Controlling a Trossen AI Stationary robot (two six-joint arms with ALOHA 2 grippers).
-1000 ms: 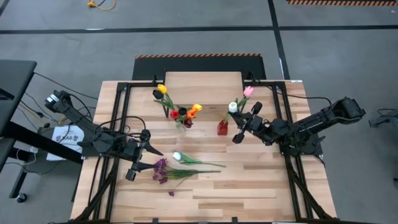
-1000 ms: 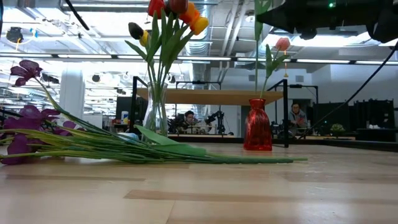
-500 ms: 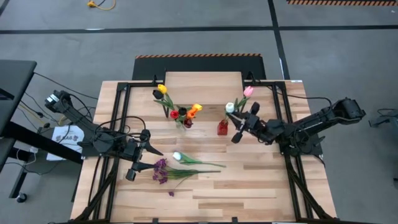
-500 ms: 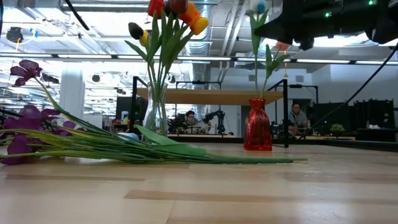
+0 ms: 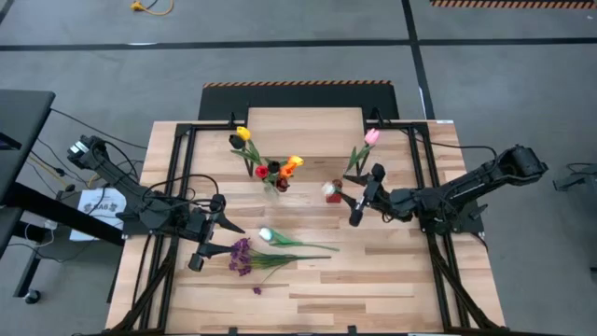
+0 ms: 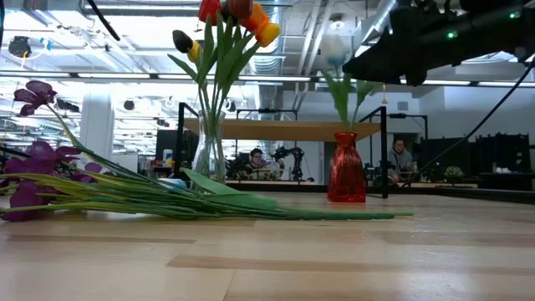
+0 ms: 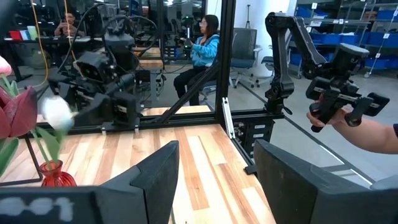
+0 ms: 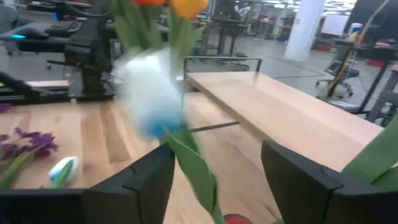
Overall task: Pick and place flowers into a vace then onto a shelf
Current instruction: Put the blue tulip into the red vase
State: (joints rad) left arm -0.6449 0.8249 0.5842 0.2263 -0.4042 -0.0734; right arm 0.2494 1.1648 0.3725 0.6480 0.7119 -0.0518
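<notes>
Blurred white tulip (image 8: 152, 93) above red vase (image 6: 346, 168)

Red, orange, yellow and dark-headed tulips (image 5: 270, 166) are held upright in a clear glass vase (image 6: 209, 155) near the table's middle, while a white tulip (image 5: 330, 189) and a pink tulip (image 5: 371, 137) are stood in a small red vase (image 6: 346, 170) beside it. Purple sprigs (image 5: 242, 255) and a white-headed tulip (image 5: 267, 234) are laid flat on the tabletop. The wooden-topped shelf (image 5: 303, 121) is set behind both vases.
</notes>
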